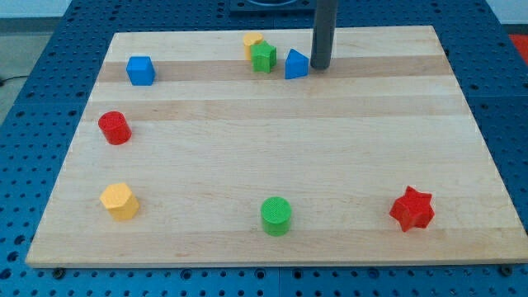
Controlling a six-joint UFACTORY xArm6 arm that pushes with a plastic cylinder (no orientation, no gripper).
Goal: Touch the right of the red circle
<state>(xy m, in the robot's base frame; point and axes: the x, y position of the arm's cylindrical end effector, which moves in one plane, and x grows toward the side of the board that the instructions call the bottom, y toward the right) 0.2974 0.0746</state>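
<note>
Bare board (272, 140) (mid-span) lies right of red circle (115, 128).

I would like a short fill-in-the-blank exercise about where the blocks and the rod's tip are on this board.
1. My tip stands just right of the ____ triangular block.
2. The red circle lies near the view's ____ edge.
3. The red star lies at the view's bottom ____.

Missing words: blue; left; right

Bright, even overhead light; soft short shadows beneath blocks; sharp focus throughout.
</note>
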